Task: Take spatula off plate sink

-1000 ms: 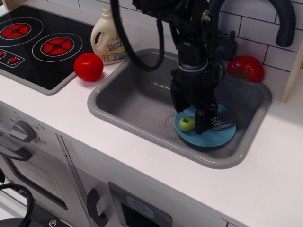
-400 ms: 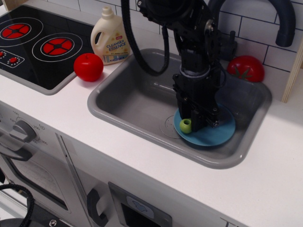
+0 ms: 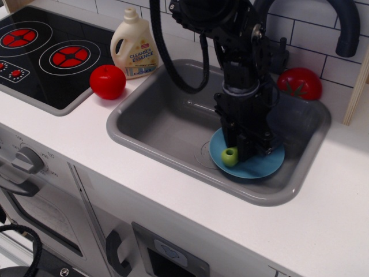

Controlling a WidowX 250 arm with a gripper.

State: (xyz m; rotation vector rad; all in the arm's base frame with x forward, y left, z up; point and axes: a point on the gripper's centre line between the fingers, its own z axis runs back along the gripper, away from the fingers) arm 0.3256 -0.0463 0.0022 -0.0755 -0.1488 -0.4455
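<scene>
One black gripper (image 3: 247,151) stands low over the blue plate (image 3: 266,165) in the right part of the grey sink (image 3: 155,124), its fingers pinching the spatula (image 3: 230,156), whose green handle end pokes out over the plate.

Single high front view, angled down, sink (image 3: 144,124) central, stove (image 3: 40,57) left

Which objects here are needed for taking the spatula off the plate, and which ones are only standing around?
Belong to the job:
- spatula, only its green handle end shows
- plate
- sink
- gripper, down over the plate

Just lying about:
- detergent bottle
- red ball by the stove
- tomato behind the sink
- stove
- faucet
</scene>
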